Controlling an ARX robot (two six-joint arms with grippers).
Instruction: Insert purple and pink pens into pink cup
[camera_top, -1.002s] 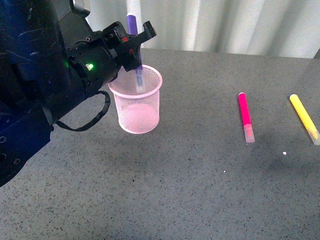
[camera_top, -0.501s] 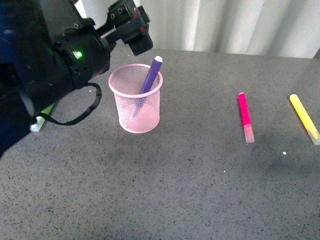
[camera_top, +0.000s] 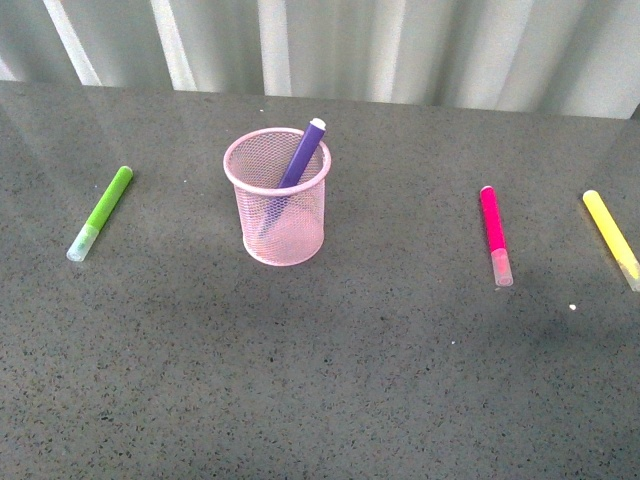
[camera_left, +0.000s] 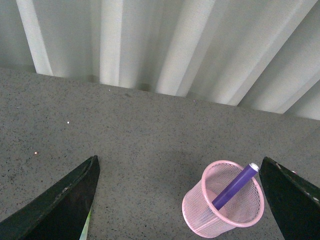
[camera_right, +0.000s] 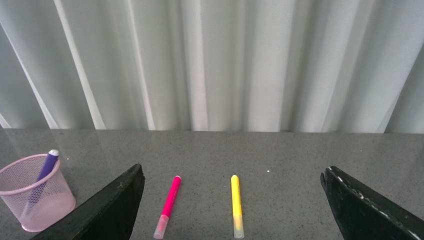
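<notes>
The pink cup (camera_top: 277, 200) stands upright on the grey speckled surface (camera_top: 350, 380), left of the middle and nearer the far edge than the near one. The purple pen (camera_top: 298, 165) is inside it, leaning rather than upright: its lower part shows through the mesh and its white end rests against the rim on the side toward the far right corner, poking just above it. The pink pen (camera_top: 493, 230) lies flat on the surface well apart from the cup, toward the right edge, roughly parallel to that edge with its pale cap pointing at the near edge. Just beyond it, close to the right edge, lies a yellow marker (camera_top: 610, 235), slightly slanted. A lime green marker (camera_top: 100, 212) lies toward the left edge, slanted, its pale cap toward the near edge. The left gripper (camera_left: 178, 159) hangs above the surface with its dark fingers (camera_left: 65, 205) spread wide and nothing between them; the cup with the purple pen shows below, close to one finger. The right gripper (camera_right: 232, 169) is likewise spread wide and holds nothing, with the pink pen and yellow marker lying side by side on the surface between its fingers (camera_right: 105, 210). A pale pleated curtain (camera_top: 400, 50) hangs behind the far edge.
</notes>
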